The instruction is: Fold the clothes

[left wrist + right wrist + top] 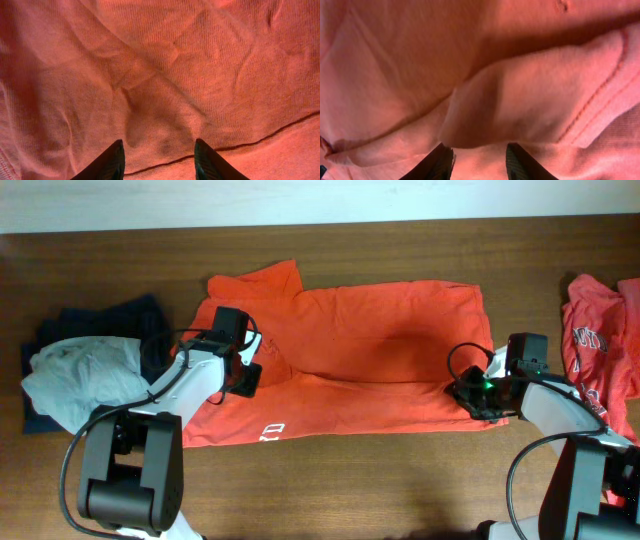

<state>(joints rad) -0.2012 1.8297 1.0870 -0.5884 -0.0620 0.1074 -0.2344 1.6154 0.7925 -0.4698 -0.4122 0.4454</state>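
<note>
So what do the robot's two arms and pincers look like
Both arms are light grey tubes with bulky black joints and looping black cables. The left pincer and right pincer have dark, tapered fingers. A green light glows near the right wrist.

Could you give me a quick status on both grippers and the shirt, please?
Left gripper and right gripper both pressed down onto orange shirt, fabric between fingers. Shirt half folded. Nothing in the way.

Matt ribbed-knit orange T-shirt (380,360), wooden table (400,480)
</note>
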